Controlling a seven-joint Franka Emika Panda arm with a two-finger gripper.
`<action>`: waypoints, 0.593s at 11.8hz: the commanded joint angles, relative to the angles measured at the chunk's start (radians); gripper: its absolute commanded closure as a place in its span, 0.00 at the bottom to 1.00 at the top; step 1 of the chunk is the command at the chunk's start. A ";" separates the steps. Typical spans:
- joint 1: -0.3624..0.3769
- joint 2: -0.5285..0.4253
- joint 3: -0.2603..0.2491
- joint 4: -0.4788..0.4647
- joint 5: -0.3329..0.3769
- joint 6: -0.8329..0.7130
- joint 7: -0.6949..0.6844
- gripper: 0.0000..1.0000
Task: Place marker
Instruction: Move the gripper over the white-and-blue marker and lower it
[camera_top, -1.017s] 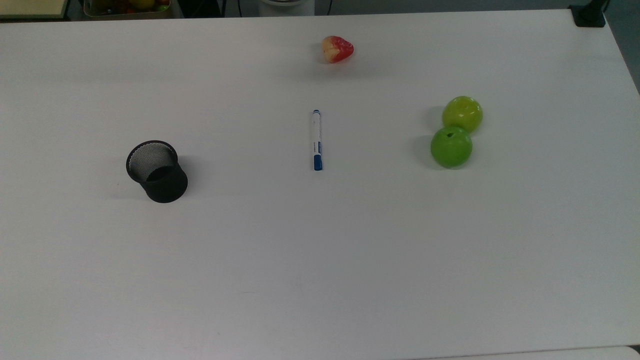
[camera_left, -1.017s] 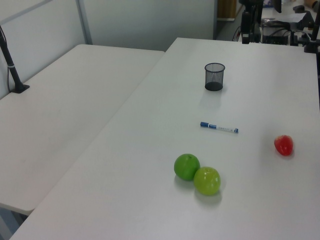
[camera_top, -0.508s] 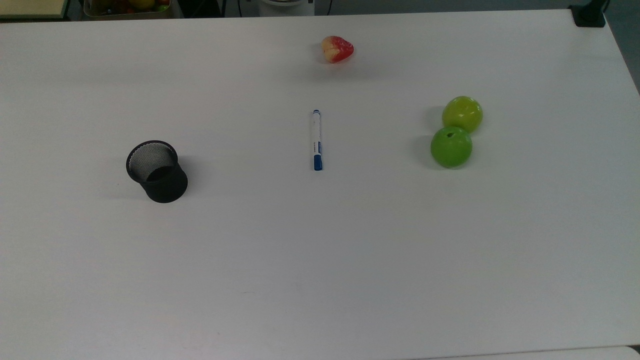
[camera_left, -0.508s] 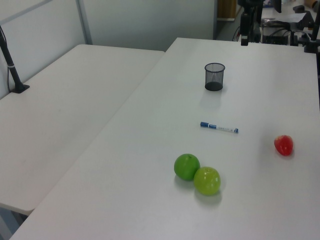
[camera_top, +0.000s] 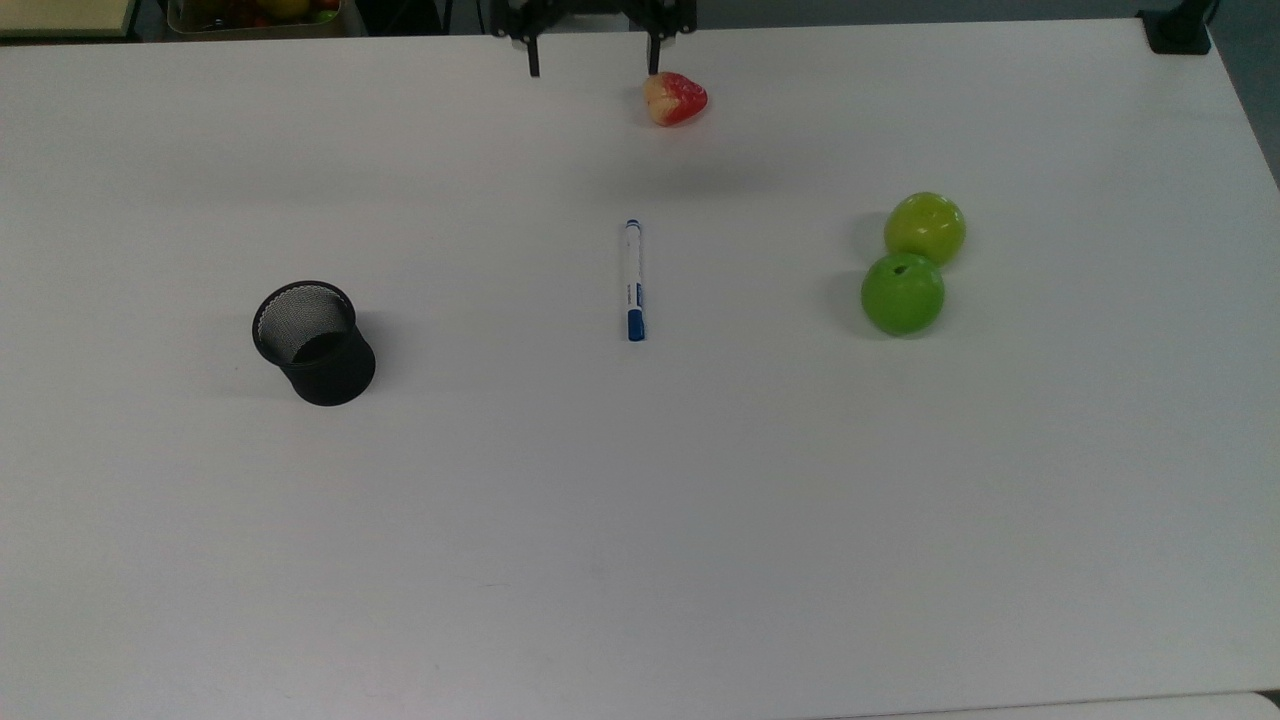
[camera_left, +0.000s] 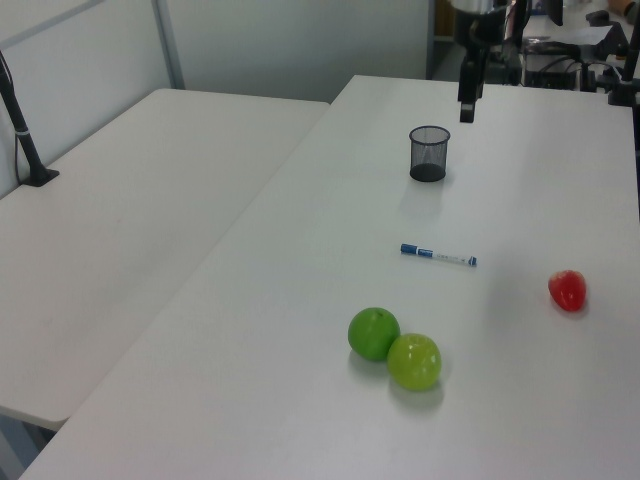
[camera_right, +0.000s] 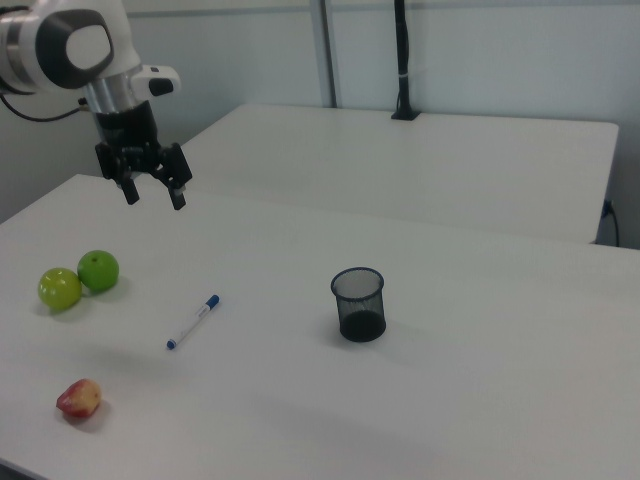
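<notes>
Smooth white tabletop is seen carrying the slim marker, lying flat between a black mesh cup and two glossy round green apples. Above, the pincer is held wide open and empty.

My arm: glossy white rounded shell segments, with a dark grey round cap on the joint and a black cable trailing behind. My wrist: a pale grey flange above a black block. My gripper: black body carrying two slim, straight black fingers.
</notes>
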 joint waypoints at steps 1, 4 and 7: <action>0.017 0.052 -0.003 -0.038 0.014 0.103 0.019 0.00; 0.023 0.070 -0.003 -0.110 0.014 0.191 0.019 0.00; 0.039 0.110 -0.003 -0.160 0.013 0.280 0.077 0.00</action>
